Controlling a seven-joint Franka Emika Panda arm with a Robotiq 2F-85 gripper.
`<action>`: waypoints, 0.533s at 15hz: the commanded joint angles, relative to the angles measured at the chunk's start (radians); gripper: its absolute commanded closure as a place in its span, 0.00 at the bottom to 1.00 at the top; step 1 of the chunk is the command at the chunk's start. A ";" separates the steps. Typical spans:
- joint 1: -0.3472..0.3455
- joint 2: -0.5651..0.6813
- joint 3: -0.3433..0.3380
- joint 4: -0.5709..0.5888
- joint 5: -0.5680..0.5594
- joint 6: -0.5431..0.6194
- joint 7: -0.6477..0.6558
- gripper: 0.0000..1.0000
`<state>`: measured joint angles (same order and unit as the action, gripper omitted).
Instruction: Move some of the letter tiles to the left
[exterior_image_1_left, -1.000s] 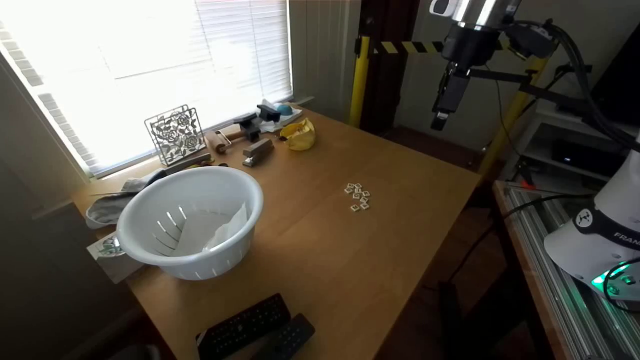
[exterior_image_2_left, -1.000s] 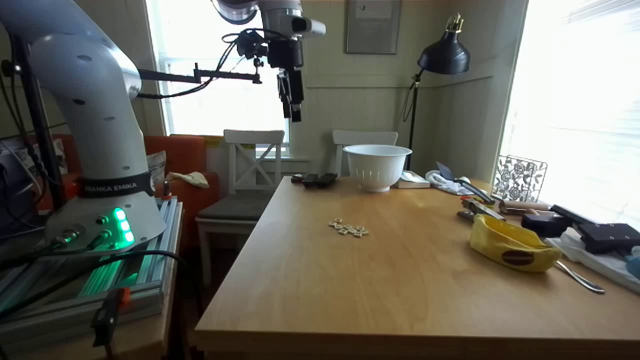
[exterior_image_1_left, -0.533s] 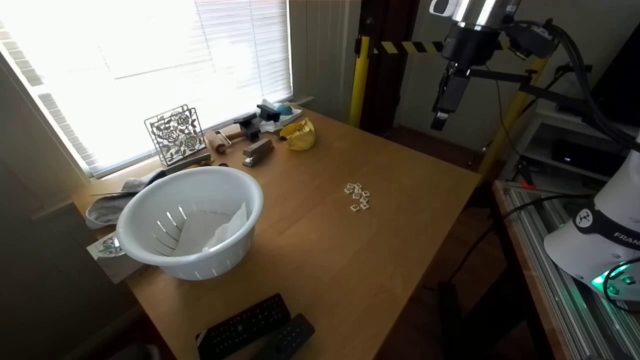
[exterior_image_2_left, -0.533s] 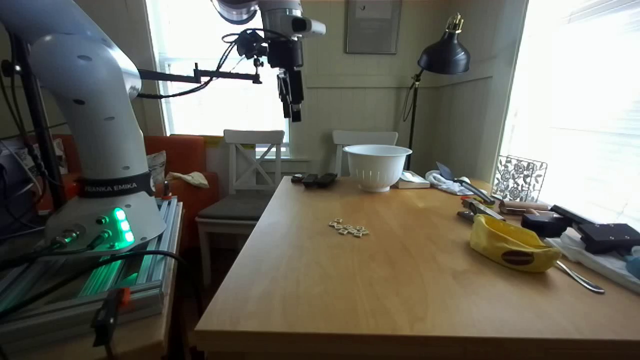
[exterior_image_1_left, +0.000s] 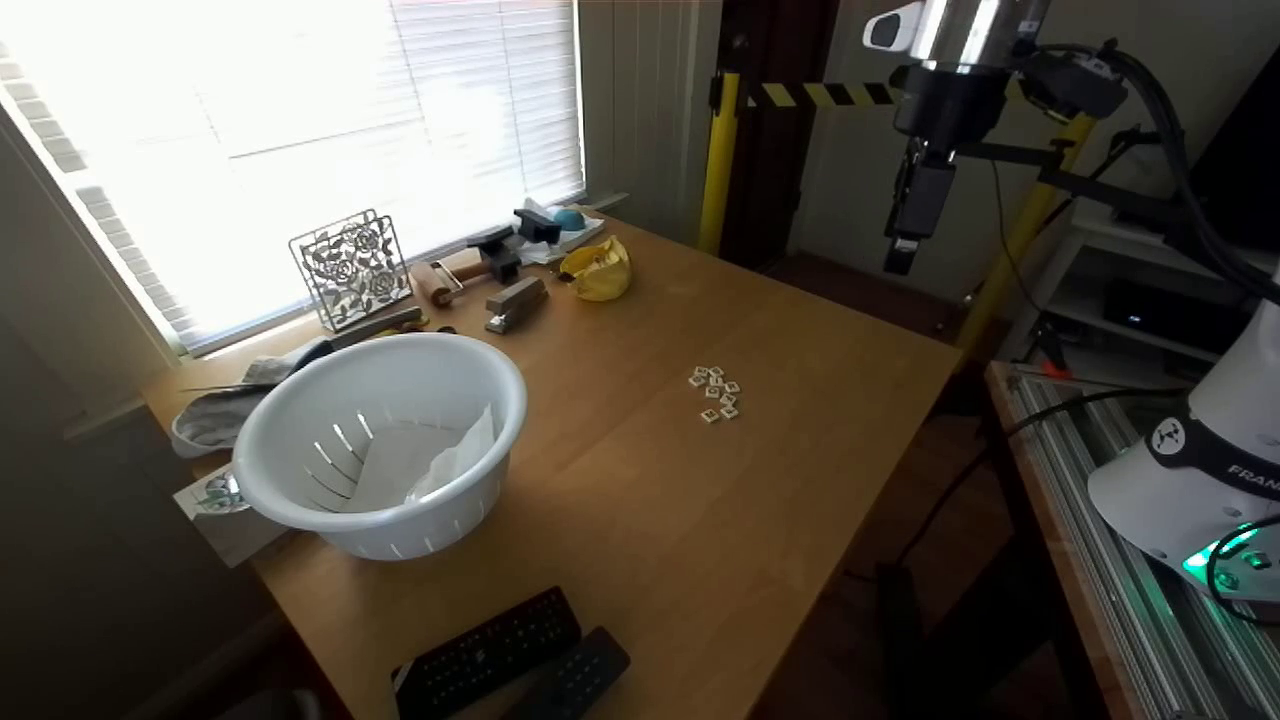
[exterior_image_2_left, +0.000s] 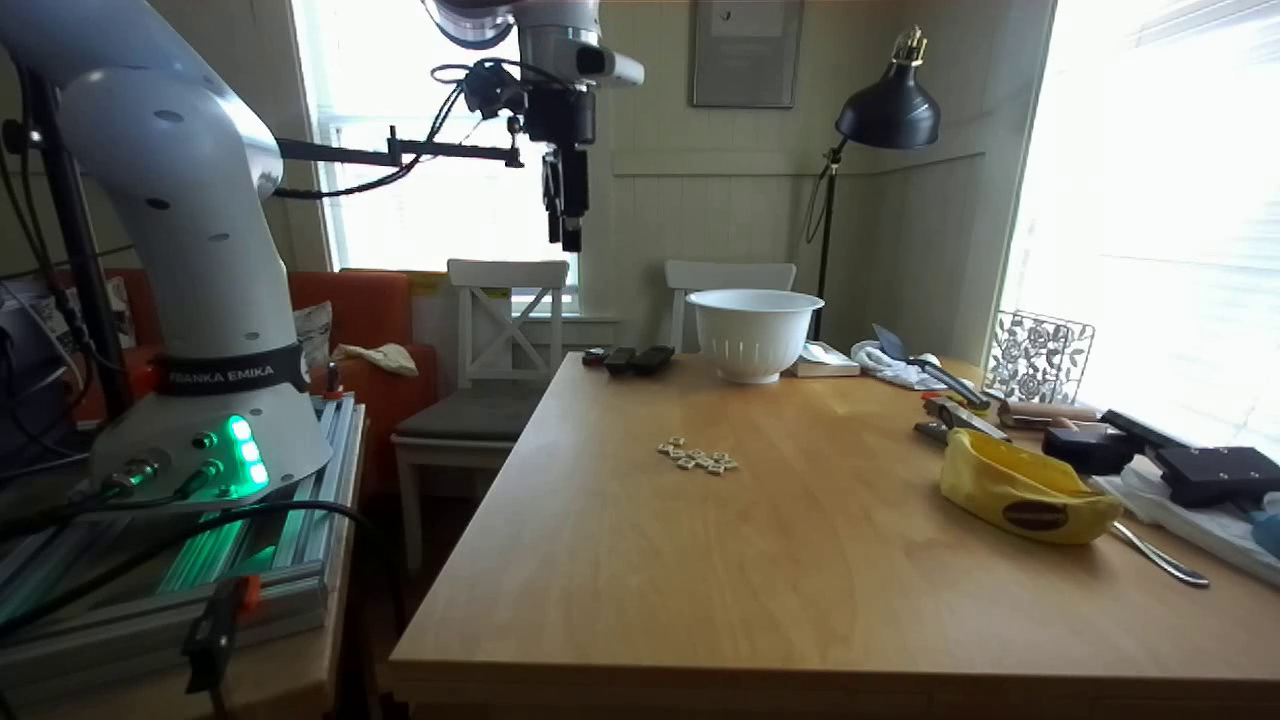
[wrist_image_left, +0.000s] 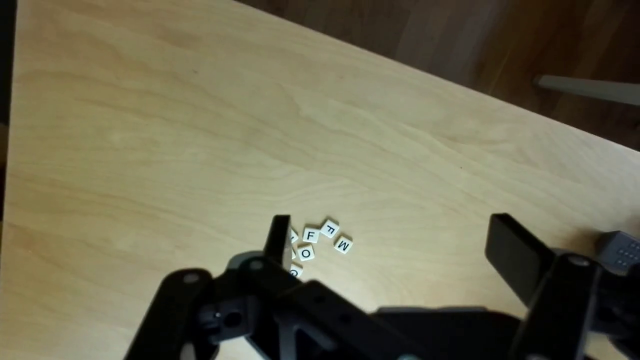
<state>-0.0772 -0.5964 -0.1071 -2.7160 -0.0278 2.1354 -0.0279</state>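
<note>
Black end effector (wrist_image_left: 392, 235), jaws wide apart on nothing, has shifted slightly lower, toward the white robot base (exterior_image_2_left: 180, 420); I judge picking not begun. Cream square letter tiles (wrist_image_left: 310, 235) lie unmoved on the light-brown wooden counter (exterior_image_1_left: 640, 500). In an exterior view, its edge (exterior_image_1_left: 890, 455) runs at their right; leftward I should have room until the round white plastic bowl (exterior_image_1_left: 450, 520).

The location is consistent with a home dining area: a wooden table (exterior_image_2_left: 800, 570), white chairs (exterior_image_2_left: 507, 273), orange seating (exterior_image_2_left: 365, 308) and panelled walls (exterior_image_2_left: 650, 225). Window blinds (exterior_image_1_left: 485, 120), a black lamp (exterior_image_2_left: 888, 112), remote controls (exterior_image_1_left: 490, 650) and a slotted white bowl (exterior_image_1_left: 430, 532) also indicate a domestic setting.
</note>
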 joint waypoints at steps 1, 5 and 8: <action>-0.006 0.006 0.005 0.014 0.011 -0.039 -0.003 0.00; -0.007 0.000 0.007 0.001 0.005 -0.026 -0.004 0.00; -0.007 0.000 0.007 0.001 0.005 -0.027 -0.004 0.00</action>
<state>-0.0772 -0.5964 -0.1071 -2.7159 -0.0278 2.1104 -0.0279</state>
